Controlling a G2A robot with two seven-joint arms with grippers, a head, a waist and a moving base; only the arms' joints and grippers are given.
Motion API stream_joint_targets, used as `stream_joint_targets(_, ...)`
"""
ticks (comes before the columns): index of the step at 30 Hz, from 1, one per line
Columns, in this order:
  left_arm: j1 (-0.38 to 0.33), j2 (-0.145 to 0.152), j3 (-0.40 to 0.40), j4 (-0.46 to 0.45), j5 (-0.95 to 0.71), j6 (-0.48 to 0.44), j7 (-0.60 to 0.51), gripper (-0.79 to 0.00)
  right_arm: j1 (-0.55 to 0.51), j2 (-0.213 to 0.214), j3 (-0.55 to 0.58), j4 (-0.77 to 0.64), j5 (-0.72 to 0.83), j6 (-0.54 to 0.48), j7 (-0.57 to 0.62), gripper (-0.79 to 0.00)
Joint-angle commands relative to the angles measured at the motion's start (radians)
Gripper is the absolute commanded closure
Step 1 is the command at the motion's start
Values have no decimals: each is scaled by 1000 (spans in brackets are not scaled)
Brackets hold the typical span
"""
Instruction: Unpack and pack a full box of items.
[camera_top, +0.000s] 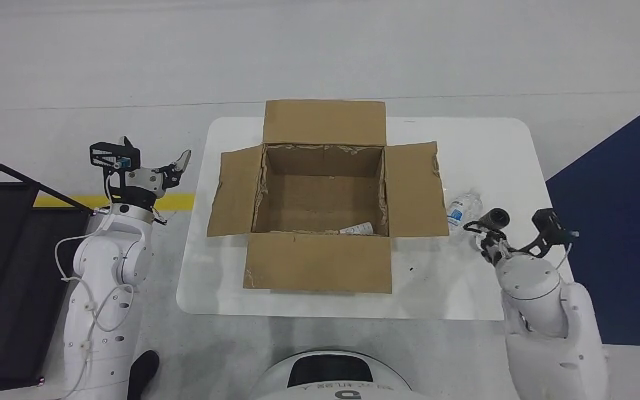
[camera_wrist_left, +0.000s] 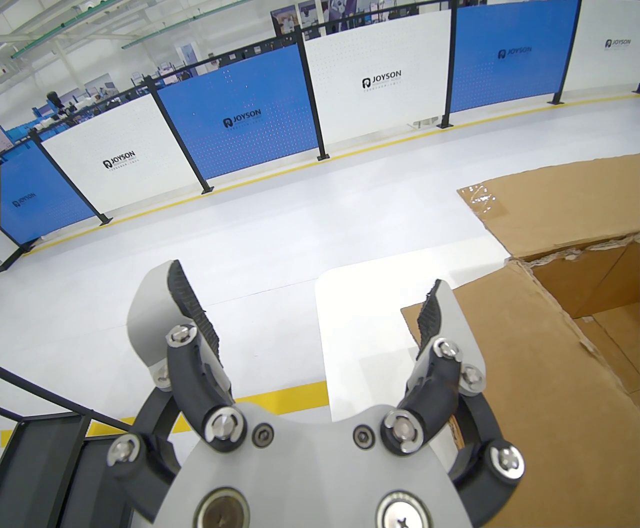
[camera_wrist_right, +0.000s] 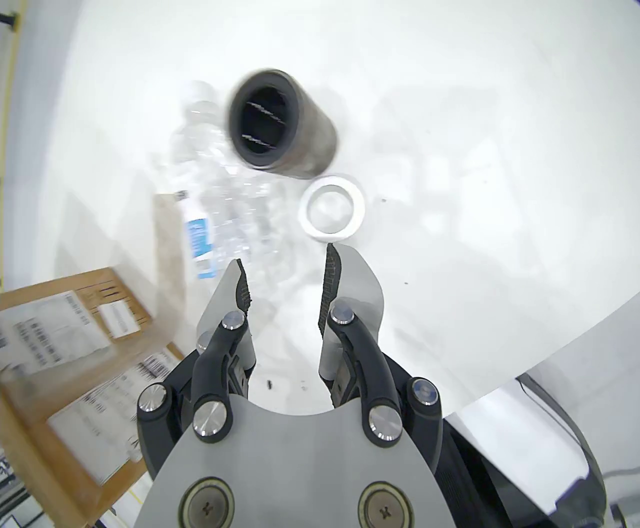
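An open cardboard box (camera_top: 322, 200) stands mid-table with all flaps folded out; one small pale item (camera_top: 356, 229) lies at its front right corner inside. My right gripper (camera_wrist_right: 285, 267) is open and holds nothing, just above the table to the right of the box. Ahead of it are a clear water bottle (camera_wrist_right: 220, 210), a white ring (camera_wrist_right: 332, 207) and a blurred dark hollow cylinder (camera_wrist_right: 280, 125). In the top view, the bottle (camera_top: 462, 208) and cylinder (camera_top: 497, 217) lie by the box's right flap. My left gripper (camera_wrist_left: 305, 285) is open, empty, off the table's left edge.
The white table (camera_top: 480, 150) has bare room behind and to the right of the box. The labelled box flap (camera_wrist_right: 75, 350) is close beside the right gripper. A black rack (camera_top: 20, 260) stands on the floor at the left, below the left arm.
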Motion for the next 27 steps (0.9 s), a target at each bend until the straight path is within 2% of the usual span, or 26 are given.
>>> stream_joint_targets(1,0,0,0,0,0,0,0,-785,-65,-7,-3,-83,62,-142,-129,-332)
stream_joint_targets(4,0,0,0,0,0,0,0,-785,-145,-10,-25,-159,75,-354,-251,-354)
stream_joint_targets(7,0,0,0,0,0,0,0,-785,-173,-2,-55,-171,17,-598,-297,-406)
stream_joint_targets(11,0,0,0,0,0,0,0,-785,-101,15,-111,-171,-84,-865,-227,-385)
stream_joint_targets(14,0,0,0,0,0,0,0,-785,13,26,-181,-171,-133,-983,-94,-363)
stream_joint_targets(16,0,0,0,0,0,0,0,-785,107,30,-245,-171,-148,-1019,22,-363)
stream_joint_targets(19,0,0,0,0,0,0,0,-785,271,31,-352,-126,-144,-1016,195,-357)
stream_joint_targets(25,0,0,0,0,0,0,0,-785,662,6,-589,156,-82,-933,435,-354)
stream_joint_targets(27,0,0,0,0,0,0,0,-785,777,-6,-669,269,-80,-917,522,-376)
